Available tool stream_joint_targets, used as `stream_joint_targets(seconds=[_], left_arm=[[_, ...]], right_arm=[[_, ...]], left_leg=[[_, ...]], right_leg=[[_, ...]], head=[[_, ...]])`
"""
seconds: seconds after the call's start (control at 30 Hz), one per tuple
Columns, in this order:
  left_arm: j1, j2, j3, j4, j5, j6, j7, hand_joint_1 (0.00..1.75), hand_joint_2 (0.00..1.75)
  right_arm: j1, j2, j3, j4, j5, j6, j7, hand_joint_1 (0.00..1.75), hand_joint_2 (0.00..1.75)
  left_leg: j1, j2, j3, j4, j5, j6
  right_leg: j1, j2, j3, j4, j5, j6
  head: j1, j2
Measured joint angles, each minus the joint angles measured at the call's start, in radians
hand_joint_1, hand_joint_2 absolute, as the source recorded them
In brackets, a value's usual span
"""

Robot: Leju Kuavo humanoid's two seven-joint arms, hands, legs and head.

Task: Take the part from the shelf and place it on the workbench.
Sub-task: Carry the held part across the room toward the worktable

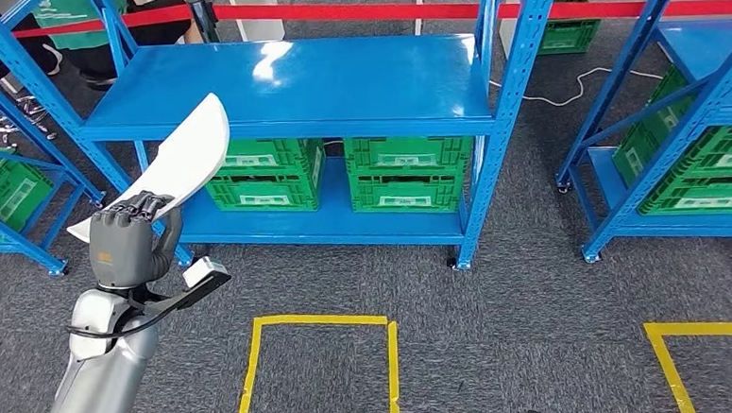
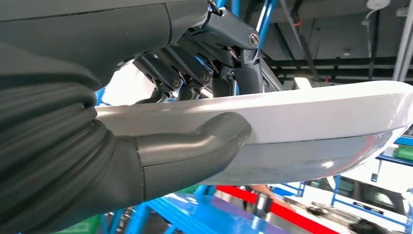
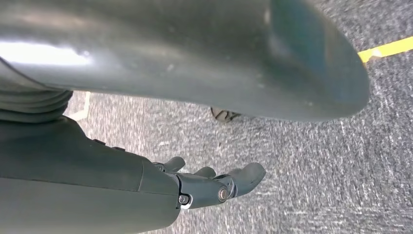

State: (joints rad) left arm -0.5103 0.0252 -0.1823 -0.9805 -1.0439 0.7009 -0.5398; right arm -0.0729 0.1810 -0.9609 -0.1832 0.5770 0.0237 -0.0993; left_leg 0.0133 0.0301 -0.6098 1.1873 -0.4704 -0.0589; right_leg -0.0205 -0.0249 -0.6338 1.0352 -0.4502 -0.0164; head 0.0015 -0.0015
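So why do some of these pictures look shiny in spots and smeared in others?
Head view: ceiling lights glare white off the blue shelf top; otherwise sharp. Left wrist view: the left hand and white part are crisp, the background blown out bright. Right wrist view: the carpet looks streaked, and the thumb is softly blurred with a bright reflection.

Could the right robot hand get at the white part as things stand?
Probably not readily: the right robot hand hangs low over the carpet, holding nothing, while the white part is gripped up high by the left robot hand.
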Motion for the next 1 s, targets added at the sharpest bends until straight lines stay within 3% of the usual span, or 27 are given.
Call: stream_joint_targets(seconds=[0.07, 0.1, 0.17, 0.2, 0.27, 0.33, 0.37, 0.4, 0.47, 0.53, 0.57, 0.6, 0.67, 0.73, 0.8, 0.87, 0.9, 0.93, 1.0], left_arm=[[-0.001, -0.001, 0.003, -0.020, -0.006, 0.000, 0.009, 1.75, 1.75], [0.001, -0.001, 0.004, -0.030, -0.006, 0.000, 0.013, 1.75, 1.75], [0.014, 0.002, 0.008, -0.048, -0.004, 0.001, 0.017, 1.75, 1.75], [0.022, 0.004, 0.009, -0.056, -0.003, 0.000, 0.018, 1.75, 1.75], [0.032, 0.008, 0.010, -0.068, -0.002, 0.000, 0.023, 1.75, 1.75], [0.039, 0.010, 0.010, -0.076, -0.003, 0.000, 0.032, 1.75, 1.75], [0.044, 0.011, 0.010, -0.079, -0.003, 0.000, 0.036, 1.75, 1.75], [0.048, 0.012, 0.010, -0.082, -0.004, 0.000, 0.040, 1.75, 1.75], [0.054, 0.015, 0.011, -0.089, -0.005, 0.000, 0.045, 1.75, 1.75], [0.054, 0.017, 0.011, -0.097, -0.005, 0.000, 0.046, 1.75, 1.75], [0.053, 0.017, 0.012, -0.099, -0.005, 0.000, 0.047, 1.75, 1.75], [0.054, 0.018, 0.013, -0.101, -0.005, 0.000, 0.047, 1.75, 1.75], [0.057, 0.021, 0.014, -0.106, -0.005, 0.000, 0.047, 1.75, 1.75], [0.056, 0.026, 0.016, -0.112, -0.006, 0.000, 0.047, 1.75, 1.75], [0.055, 0.029, 0.016, -0.114, -0.006, 0.001, 0.047, 1.75, 1.75], [0.060, 0.029, 0.016, -0.113, -0.006, 0.001, 0.047, 1.75, 1.75], [0.063, 0.030, 0.016, -0.113, -0.006, 0.001, 0.048, 1.75, 1.75], [0.064, 0.031, 0.016, -0.113, -0.006, 0.001, 0.048, 1.75, 1.75], [0.063, 0.033, 0.016, -0.115, -0.007, 0.001, 0.051, 1.75, 1.75]], right_arm=[[0.000, 0.000, 0.000, 0.000, 0.006, 0.002, -0.007, 0.00, 0.00], [0.000, -0.001, 0.000, 0.000, 0.008, 0.005, -0.010, 0.00, 0.00], [-0.001, -0.001, 0.000, 0.000, 0.009, 0.009, -0.014, 0.00, 0.00], [-0.001, -0.001, 0.000, 0.000, 0.010, 0.011, -0.016, 0.00, 0.00], [0.001, -0.001, 0.000, 0.000, 0.011, 0.013, -0.018, 0.00, 0.00], [0.003, -0.001, 0.000, 0.000, 0.014, 0.016, -0.019, 0.00, 0.00], [0.003, -0.001, 0.000, 0.000, 0.016, 0.017, -0.019, 0.00, 0.00], [0.003, -0.001, 0.000, 0.000, 0.017, 0.018, -0.019, 0.00, 0.00], [0.003, -0.001, 0.000, 0.000, 0.019, 0.019, -0.019, 0.00, 0.00], [0.003, -0.002, 0.000, 0.000, 0.020, 0.021, -0.020, 0.00, 0.00], [0.002, -0.003, 0.001, 0.000, 0.021, 0.021, -0.021, 0.00, 0.00], [0.002, -0.003, 0.001, 0.000, 0.021, 0.021, -0.021, 0.00, 0.00], [0.001, 0.000, 0.001, 0.000, 0.022, 0.022, -0.021, 0.00, 0.00], [0.000, 0.001, 0.001, -0.001, 0.022, 0.022, -0.020, 0.00, 0.00], [0.001, 0.001, 0.001, -0.002, 0.022, 0.022, -0.020, 0.00, 0.00], [0.002, 0.001, 0.001, -0.002, 0.022, 0.022, -0.020, 0.00, 0.00], [0.002, 0.001, 0.001, -0.002, 0.023, 0.023, -0.020, 0.00, 0.00], [0.002, 0.001, 0.001, -0.002, 0.024, 0.023, -0.020, 0.00, 0.00], [0.001, 0.001, 0.001, -0.002, 0.027, 0.026, -0.021, 0.00, 0.00]], left_leg=[[-0.005, 0.022, 0.080, -0.126, -0.038, 0.014], [-0.009, 0.020, 0.095, -0.159, -0.055, 0.025], [-0.011, 0.003, 0.093, -0.176, -0.059, 0.048], [-0.011, -0.005, 0.091, -0.176, -0.053, 0.058], [-0.010, -0.020, 0.084, -0.176, -0.041, 0.074], [-0.015, -0.040, 0.070, -0.172, -0.032, 0.081], [-0.019, -0.050, 0.065, -0.169, -0.029, 0.082], [-0.022, -0.061, 0.060, -0.165, -0.027, 0.082], [-0.027, -0.082, 0.056, -0.158, -0.027, 0.082], [-0.030, -0.101, 0.050, -0.153, -0.026, 0.078], [-0.028, -0.109, 0.046, -0.153, -0.024, 0.074], [-0.026, -0.118, 0.042, -0.153, -0.022, 0.069], [-0.024, -0.131, 0.036, -0.155, -0.017, 0.057], [-0.026, -0.105, 0.018, -0.126, -0.038, 0.045], [-0.020, -0.060, -0.031, -0.024, -0.091, 0.030], [-0.007, -0.042, -0.086, 0.085, -0.126, 0.014], [-0.001, -0.038, -0.095, 0.100, -0.120, 0.008], [0.003, -0.033, -0.083, 0.073, -0.095, 0.003], [0.007, 0.001, -0.018, -0.057, -0.032, -0.005]], right_leg=[[0.002, -0.014, -0.004, 0.003, 0.009, 0.013], [0.003, -0.022, -0.005, 0.003, 0.013, 0.020], [0.001, -0.034, -0.005, 0.004, 0.017, 0.033], [0.000, -0.029, -0.010, 0.018, 0.005, 0.038], [-0.001, -0.003, -0.044, 0.104, -0.054, 0.043], [0.003, 0.015, -0.097, 0.236, -0.120, 0.041], [0.006, 0.018, -0.112, 0.276, -0.132, 0.038], [0.009, 0.020, -0.109, 0.280, -0.125, 0.033], [0.018, 0.035, -0.047, 0.176, -0.068, 0.015], [0.023, 0.069, 0.017, 0.057, -0.032, -0.002], [0.024, 0.079, 0.032, 0.026, -0.028, -0.007], [0.025, 0.081, 0.035, 0.017, -0.032, -0.009], [0.022, 0.060, 0.037, 0.004, -0.025, -0.012], [0.014, 0.038, 0.043, -0.011, -0.017, -0.020], [0.011, 0.017, 0.046, -0.016, -0.015, -0.023], [0.010, -0.006, 0.045, -0.016, -0.015, -0.023], [0.008, -0.017, 0.045, -0.015, -0.016, -0.022], [0.006, -0.028, 0.045, -0.013, -0.017, -0.019], [0.003, -0.049, 0.045, -0.006, -0.022, -0.010]], head=[[-0.001, 0.000], [0.000, 0.000], [0.000, 0.000], [0.000, 0.000], [0.002, 0.000], [0.003, 0.000], [0.003, 0.000], [0.003, 0.000], [0.003, 0.000], [0.002, 0.000], [0.001, 0.000], [0.001, 0.000], [0.002, 0.000], [-0.001, 0.000], [-0.006, 0.000], [-0.007, 0.000], [-0.006, 0.000], [-0.006, 0.000], [-0.007, 0.000]])
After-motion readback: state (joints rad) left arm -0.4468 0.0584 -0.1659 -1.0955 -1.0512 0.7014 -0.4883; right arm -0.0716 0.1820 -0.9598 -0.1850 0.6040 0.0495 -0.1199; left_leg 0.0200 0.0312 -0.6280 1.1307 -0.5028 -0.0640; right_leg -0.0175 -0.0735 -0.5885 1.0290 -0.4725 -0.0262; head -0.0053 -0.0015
